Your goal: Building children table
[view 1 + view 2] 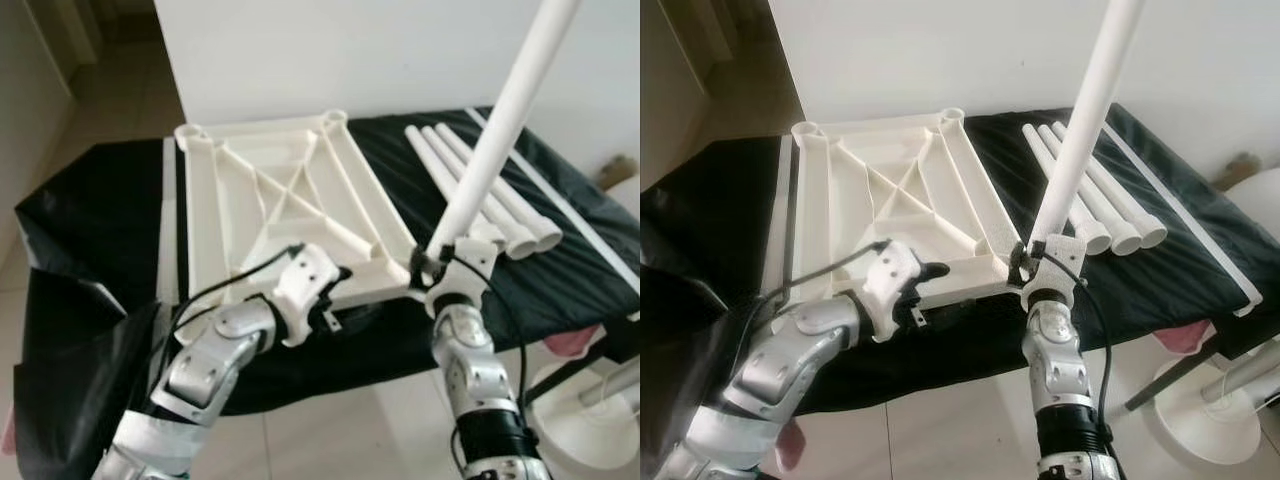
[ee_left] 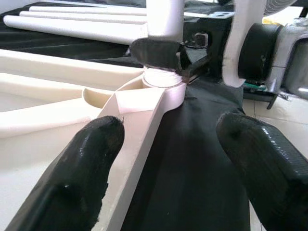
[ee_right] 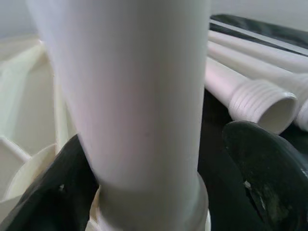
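Note:
A white plastic table top (image 1: 270, 190) lies upside down on a bench under a black cloth (image 1: 100, 220). A white table leg (image 1: 500, 120) stands upright in the near right corner socket (image 2: 163, 89). My right gripper (image 1: 440, 262) sits around the leg's base; in the right wrist view one finger (image 3: 62, 192) touches the leg (image 3: 139, 96) and the other stands a small gap off it. My left gripper (image 1: 340, 298) is open at the top's near edge, its fingers (image 2: 82, 173) on either side of the rim and pointing at that socket.
Three spare white legs (image 1: 490, 190) lie side by side on the cloth, right of the table top. A long white strip (image 1: 570, 210) lies beyond them. A white round base (image 1: 590, 420) stands on the tiled floor at lower right. A white wall rises behind the bench.

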